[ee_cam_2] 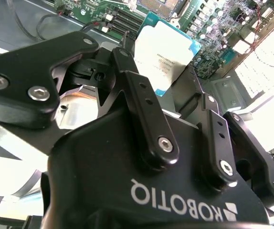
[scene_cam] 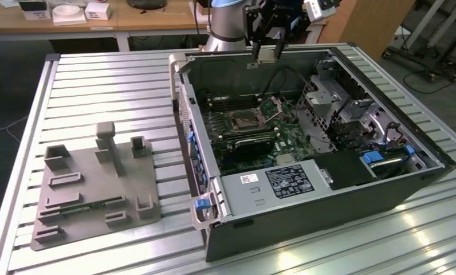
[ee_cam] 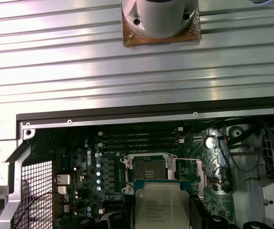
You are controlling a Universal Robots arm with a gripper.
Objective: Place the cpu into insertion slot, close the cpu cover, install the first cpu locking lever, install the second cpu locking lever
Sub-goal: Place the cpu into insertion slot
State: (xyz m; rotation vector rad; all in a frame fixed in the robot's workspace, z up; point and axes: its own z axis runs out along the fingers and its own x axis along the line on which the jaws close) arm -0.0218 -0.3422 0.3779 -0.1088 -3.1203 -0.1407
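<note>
1. Lying open on the ribbed bench (scene_cam: 98,86), the computer case (scene_cam: 312,212) has its interior exposed.
2. The hand (scene_cam: 267,51) hovers above the case, closed on the cpu (ee_cam: 162,206) and pinching its opposite edges.
3. The insertion slot (ee_cam: 149,168) sits uncovered below. A tilted or offset descent could bend its contacts.

Light: bright, even. Glare: white streaks on bench (scene_cam: 342,249), well apart from claw (scene_cam: 267,56). Shadow: case (scene_cam: 305,220) interior below claw, dim.
</note>
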